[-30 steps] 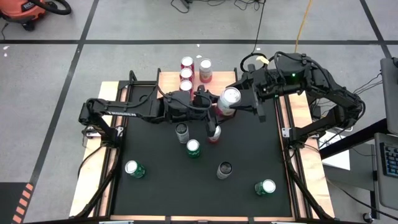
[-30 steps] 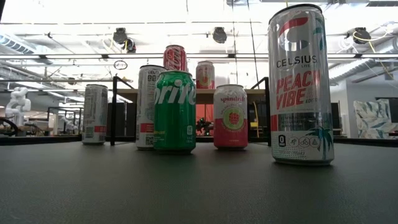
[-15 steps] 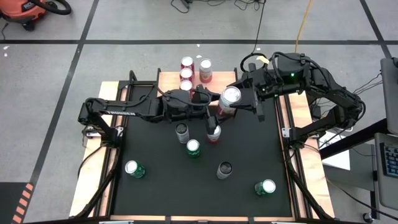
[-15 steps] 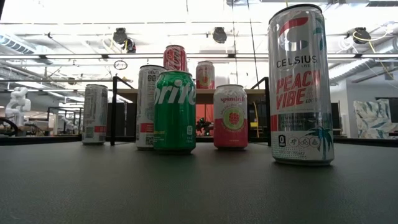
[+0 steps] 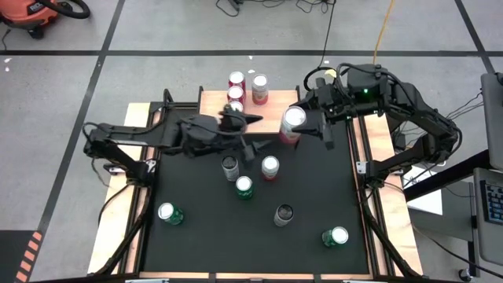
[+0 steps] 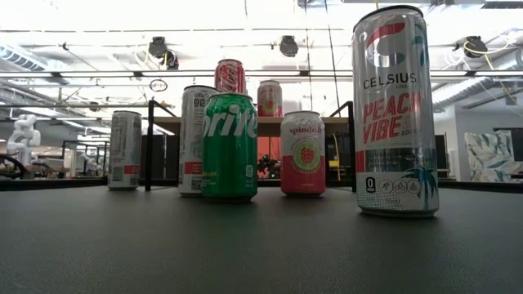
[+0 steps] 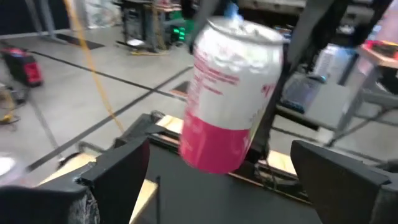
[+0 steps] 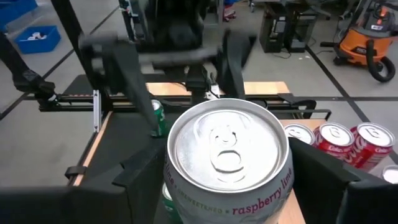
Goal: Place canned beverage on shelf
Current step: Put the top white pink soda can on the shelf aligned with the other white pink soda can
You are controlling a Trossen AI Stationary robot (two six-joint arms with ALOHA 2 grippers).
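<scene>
The right tool (image 5: 302, 126) pinches a pink-and-white raspberry can (image 5: 292, 122) above the shelf (image 5: 271, 106) edge, right of centre in the upper frame. The left tool (image 5: 250, 135), fingers spread and empty, sits just left of it over the tabletop (image 5: 196, 244).

Low view first: the tall can (image 6: 395, 110) nearest the camera reads "CELSIUS" across the top, then "PEACH VIBE" in big pink letters, with a small "0" in a box near its base. Beside it, the green can (image 6: 230, 145) shows "prite", the first letter cut off by the curve, so Sprite. The short pink can (image 6: 302, 152) carries "Spindrift" in small script over a raspberry picture. Over to the right wrist view: the held can (image 8: 227, 162) shows "raspberry" along its rim edge. The remaining cans carry lettering too small to read.
</scene>
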